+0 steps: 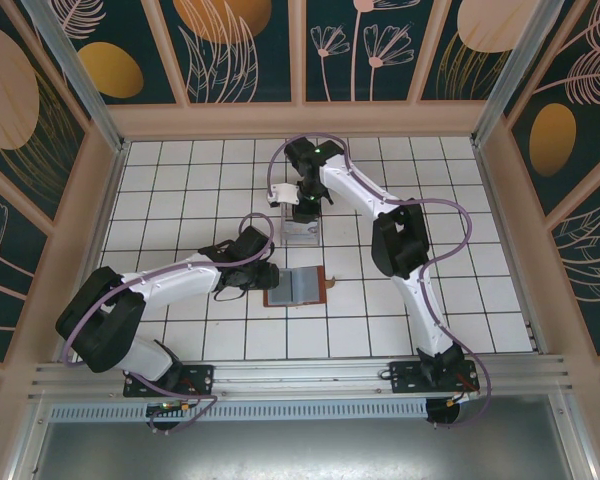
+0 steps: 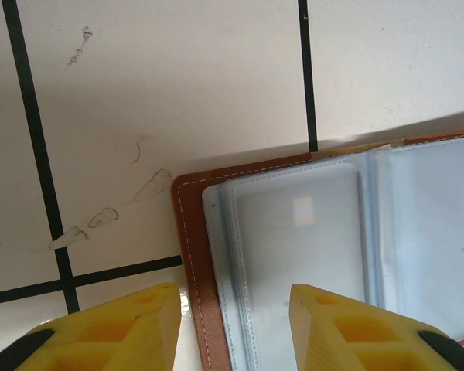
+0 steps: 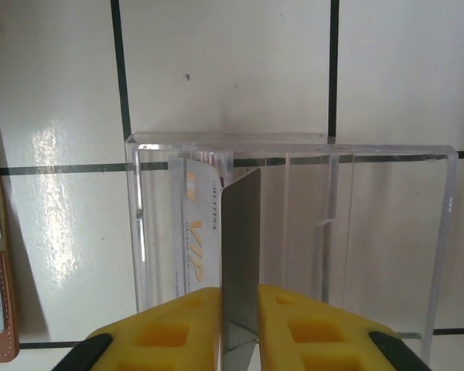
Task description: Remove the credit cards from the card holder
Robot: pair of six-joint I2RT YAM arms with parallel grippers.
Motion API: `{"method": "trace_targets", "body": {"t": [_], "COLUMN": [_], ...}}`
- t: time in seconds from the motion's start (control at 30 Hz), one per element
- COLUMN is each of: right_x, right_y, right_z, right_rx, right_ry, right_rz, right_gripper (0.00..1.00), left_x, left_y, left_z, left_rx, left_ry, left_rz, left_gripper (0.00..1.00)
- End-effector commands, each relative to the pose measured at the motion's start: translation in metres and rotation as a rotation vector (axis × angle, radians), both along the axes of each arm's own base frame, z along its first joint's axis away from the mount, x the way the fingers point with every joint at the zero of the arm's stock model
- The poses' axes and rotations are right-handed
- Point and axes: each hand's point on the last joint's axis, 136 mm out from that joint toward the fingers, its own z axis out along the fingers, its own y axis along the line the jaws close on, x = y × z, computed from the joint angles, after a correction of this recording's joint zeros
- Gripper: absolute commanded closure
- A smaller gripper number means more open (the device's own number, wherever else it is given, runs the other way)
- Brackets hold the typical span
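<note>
- A white tiled tabletop point(image 1: 180, 190) inside a walled enclosure, seen from above, with two robot arms reaching in from the near edge.
- The card holder point(image 1: 298, 287), a brown leather wallet, lies open and flat near the middle of the tabletop, grey-blue inside facing up.
- The left end effector point(image 1: 272, 276) sits at the holder's left edge. In its wrist view, the yellow fingers point(image 2: 131, 325) stand partly apart with nothing gripped. One is over bare tile and the other over the card holder point(image 2: 193, 255) and its empty clear sleeves point(image 2: 294, 232). Whether they touch the holder cannot be told.
- Just beyond the holder stands a clear acrylic stand point(image 1: 300, 235), with the right end effector point(image 1: 302, 208) directly over it.
- In the right wrist view, the right end effector point(image 3: 240, 297) is opening around a dark credit card point(image 3: 241, 247), one finger on each side. The card stands on edge inside the acrylic stand point(image 3: 387, 232).
- A white credit card point(image 3: 192, 239) with orange "VIP" lettering stands in the same stand, just left of the dark one.
- The card holder's edge point(image 3: 4, 340) shows at that view's lower left.
</note>
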Motion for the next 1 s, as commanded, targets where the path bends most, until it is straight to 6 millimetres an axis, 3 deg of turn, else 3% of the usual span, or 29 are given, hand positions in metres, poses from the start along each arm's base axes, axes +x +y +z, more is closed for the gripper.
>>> {"method": "trace_targets", "body": {"t": [0.0,0.97], "right_x": [0.005,0.044], "right_y": [0.000,0.002], "right_z": [-0.011,0.029], "right_rx": [-0.025,0.005], "right_ry": [-0.018,-0.243], "right_rz": [-0.001,-0.062], "right_gripper": [0.77,0.69], "left_x": [-0.001,0.001], "left_y": [0.002,0.006], "left_z": [0.005,0.010], "left_rx": [0.004,0.014], "left_ry": [-0.008,-0.029], "left_rz": [0.009,0.018], "left_gripper": [0.57,0.57]}}
